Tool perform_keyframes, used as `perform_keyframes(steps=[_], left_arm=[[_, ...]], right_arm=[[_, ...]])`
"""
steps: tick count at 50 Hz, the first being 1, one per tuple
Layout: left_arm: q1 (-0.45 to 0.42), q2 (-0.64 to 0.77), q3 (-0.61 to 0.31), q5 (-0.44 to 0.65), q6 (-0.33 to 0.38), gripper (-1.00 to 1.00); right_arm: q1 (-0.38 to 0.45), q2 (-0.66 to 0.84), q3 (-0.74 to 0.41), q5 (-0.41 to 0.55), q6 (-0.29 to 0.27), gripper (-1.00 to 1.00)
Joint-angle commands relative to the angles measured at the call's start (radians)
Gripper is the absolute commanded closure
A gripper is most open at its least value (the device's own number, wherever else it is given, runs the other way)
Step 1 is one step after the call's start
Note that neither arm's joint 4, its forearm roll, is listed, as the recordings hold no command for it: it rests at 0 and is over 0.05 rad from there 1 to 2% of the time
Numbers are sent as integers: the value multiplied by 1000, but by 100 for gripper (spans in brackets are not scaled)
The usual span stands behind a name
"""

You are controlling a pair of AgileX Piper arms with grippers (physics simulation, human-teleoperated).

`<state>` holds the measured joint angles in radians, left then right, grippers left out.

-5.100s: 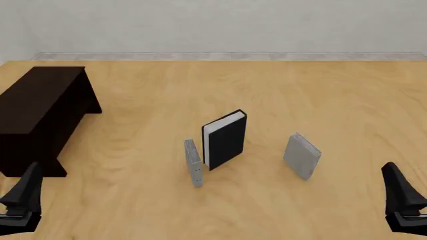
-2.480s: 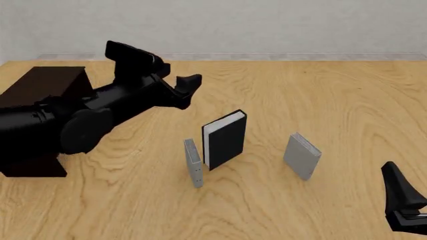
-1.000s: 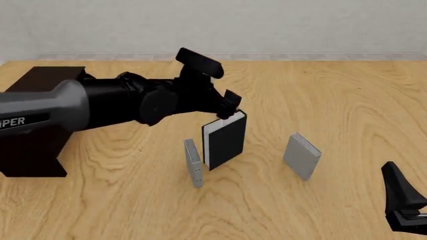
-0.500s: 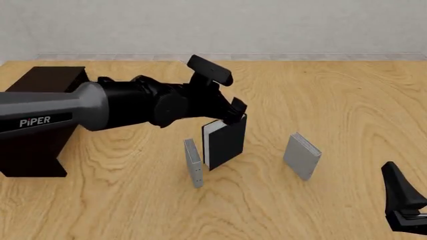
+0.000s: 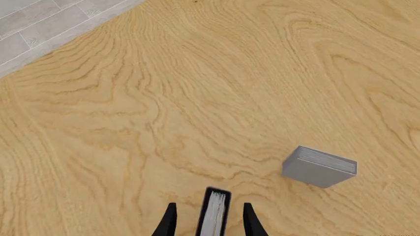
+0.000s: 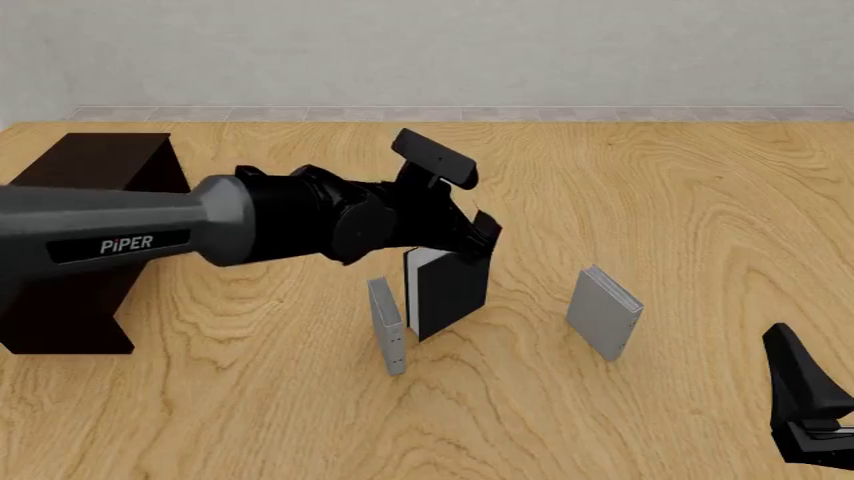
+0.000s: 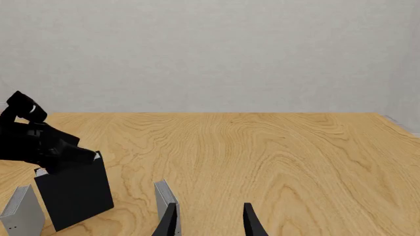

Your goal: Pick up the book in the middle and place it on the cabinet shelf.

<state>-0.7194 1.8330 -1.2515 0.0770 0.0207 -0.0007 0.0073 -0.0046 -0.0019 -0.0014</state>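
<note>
Fingers of the left gripper (image 5: 208, 221) stand spread on either side of the book (image 6: 445, 287), not yet pinching its top edge. That black hardcover stands upright at centre frame in the front view, between two grey books (image 6: 386, 326) (image 6: 603, 311). It looks stiff, fairly heavy and smooth, so a grip across both covers seems best. The right gripper (image 7: 208, 221) idles at lower right, fingers apart. The cabinet shelf (image 6: 80, 240) waits at far left.

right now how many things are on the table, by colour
black book: 1
grey books: 2
dark cabinet: 1
total: 4
</note>
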Motion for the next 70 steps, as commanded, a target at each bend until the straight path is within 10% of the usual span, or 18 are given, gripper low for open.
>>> perform_keyframes(steps=[1, 54, 55, 70], left_arm=[[-17, 38, -5, -5, -2, -100], [-36, 162, -56, 7, -4, -100], [-35, 162, -59, 10, -2, 100], [-57, 125, -57, 17, -1, 100]], right_arm=[[0, 0, 0, 0, 0, -100], [0, 0, 0, 0, 0, -100], [0, 0, 0, 0, 0, -100], [0, 0, 0, 0, 0, -100]])
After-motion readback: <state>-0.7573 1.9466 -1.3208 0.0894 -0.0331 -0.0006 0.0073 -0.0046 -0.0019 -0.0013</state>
